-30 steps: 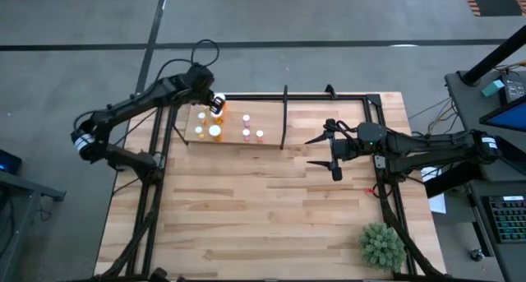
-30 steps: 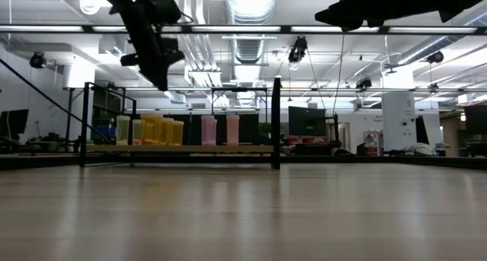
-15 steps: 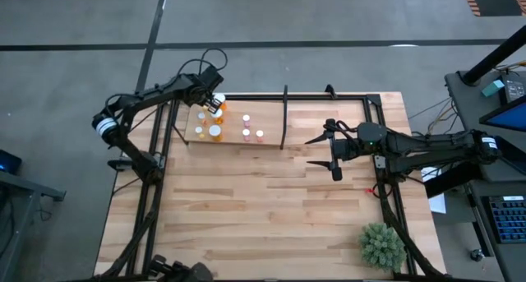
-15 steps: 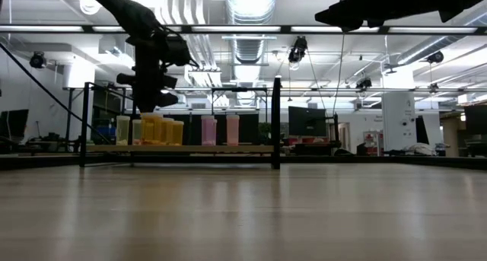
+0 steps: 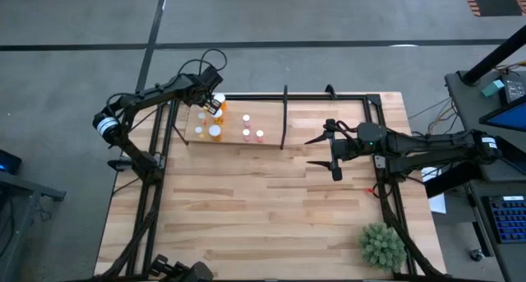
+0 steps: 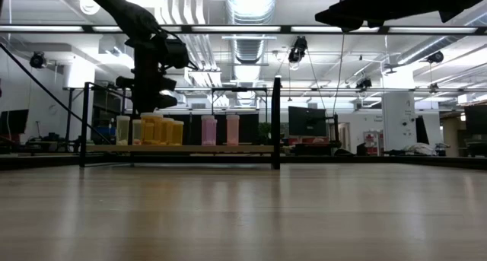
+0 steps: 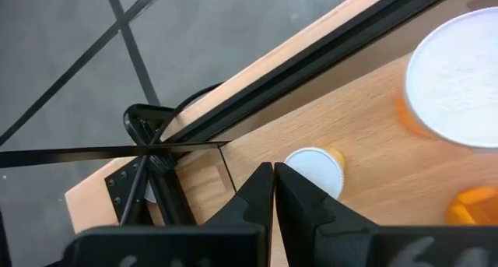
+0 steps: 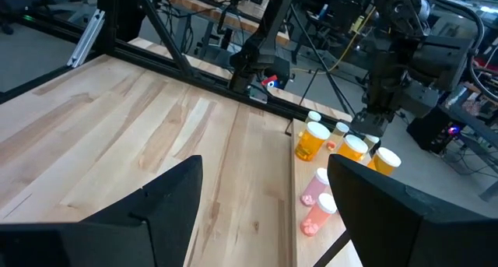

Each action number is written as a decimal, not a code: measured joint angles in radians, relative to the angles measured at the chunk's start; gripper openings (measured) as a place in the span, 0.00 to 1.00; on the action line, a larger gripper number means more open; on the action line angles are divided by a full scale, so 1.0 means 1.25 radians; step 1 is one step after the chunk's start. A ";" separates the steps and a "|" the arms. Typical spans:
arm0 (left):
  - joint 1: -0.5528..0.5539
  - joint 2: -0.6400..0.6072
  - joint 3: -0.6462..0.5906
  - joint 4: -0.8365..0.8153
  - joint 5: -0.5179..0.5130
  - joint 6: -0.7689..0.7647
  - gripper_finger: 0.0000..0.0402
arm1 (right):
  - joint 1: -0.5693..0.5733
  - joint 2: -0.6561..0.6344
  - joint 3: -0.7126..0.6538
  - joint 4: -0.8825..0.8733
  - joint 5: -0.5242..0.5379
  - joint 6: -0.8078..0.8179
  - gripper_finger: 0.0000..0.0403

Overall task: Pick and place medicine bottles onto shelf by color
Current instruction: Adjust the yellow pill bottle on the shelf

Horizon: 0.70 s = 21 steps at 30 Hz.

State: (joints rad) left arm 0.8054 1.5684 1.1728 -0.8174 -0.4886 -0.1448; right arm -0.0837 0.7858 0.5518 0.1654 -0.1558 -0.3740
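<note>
The shelf (image 5: 234,127), a pale board with a thin black post (image 5: 284,117), lies at the table's far left. Orange-yellow bottles (image 5: 215,131) and pinkish bottles (image 5: 246,134), all white-capped, stand upright on it in a row, as the low view shows (image 6: 163,131) (image 6: 217,129). My left gripper (image 5: 212,104) is shut and empty and points down just above the orange bottles (image 6: 148,105). In its wrist view the tips (image 7: 273,167) stand beside a small white cap (image 7: 315,172), near a big one (image 7: 459,80). My right gripper (image 5: 311,150) is open and empty, right of the post.
A black metal frame (image 5: 362,99) runs along the table's far and side edges. A green spiky plant (image 5: 381,246) stands at the near right corner. Bare tabletop (image 5: 246,208) lies between the shelf and the near edge.
My left gripper has come down toward the orange bottles on the shelf and has turned but still points down at a slant, while its arm has swung. The bottles have stayed in place.
</note>
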 joint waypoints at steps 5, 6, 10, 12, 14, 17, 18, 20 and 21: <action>0.000 0.000 0.002 0.000 0.005 0.000 0.00 | 0.000 0.000 0.000 0.000 0.000 0.001 0.66; 0.000 0.000 0.002 0.001 0.006 0.000 0.00 | 0.000 0.000 0.000 0.000 0.000 0.005 0.66; 0.000 0.000 0.002 0.001 0.007 0.000 0.00 | 0.000 0.000 0.000 0.000 0.000 0.005 0.66; 0.000 0.000 0.003 -0.002 0.007 0.000 0.00 | 0.000 0.000 0.000 0.000 0.000 0.005 0.66; -0.001 -0.002 0.007 -0.003 0.011 0.000 0.00 | 0.000 0.000 0.000 0.000 0.000 0.005 0.66; -0.006 -0.011 0.014 -0.010 0.015 0.007 0.00 | 0.000 0.000 0.000 0.000 0.000 0.000 0.66; -0.008 -0.018 0.017 -0.013 0.015 0.015 0.00 | 0.000 0.000 0.000 0.000 0.000 -0.003 0.66; -0.019 -0.041 0.025 -0.030 0.014 0.019 0.00 | 0.000 0.000 0.000 0.000 0.000 -0.008 0.66; -0.026 -0.054 0.026 -0.037 0.012 0.019 0.00 | 0.000 0.000 0.000 0.000 0.000 -0.009 0.66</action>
State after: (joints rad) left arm 0.7730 1.5010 1.2058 -0.8636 -0.4738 -0.1205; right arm -0.0839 0.7860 0.5518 0.1658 -0.1557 -0.3853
